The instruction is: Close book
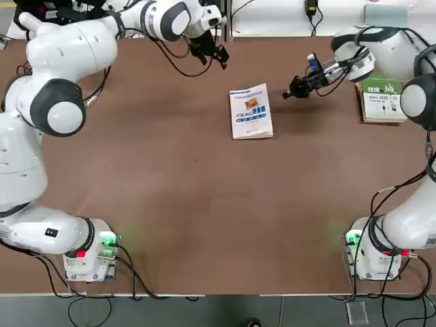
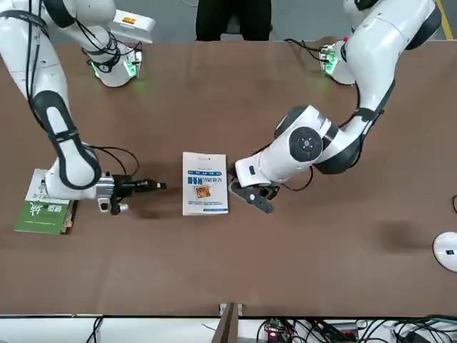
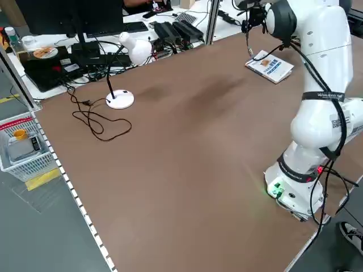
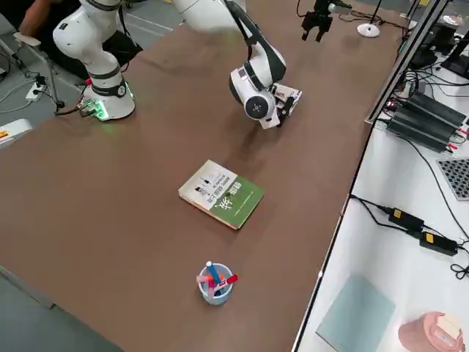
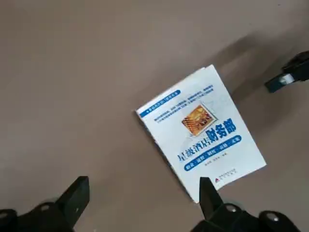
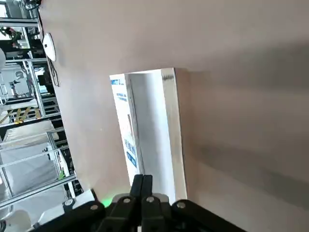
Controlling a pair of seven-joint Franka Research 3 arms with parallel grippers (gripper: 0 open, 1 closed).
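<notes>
Brown tabletop [image 1: 197, 204], and at its far middle the book [image 1: 251, 116], cover slightly raised, looks light, bendy and apt to slide, so press its loose right edge with the right tool [image 6: 143, 178], closed beside it; the left tool [image 5: 145, 180] stands apart, farther left.
</notes>
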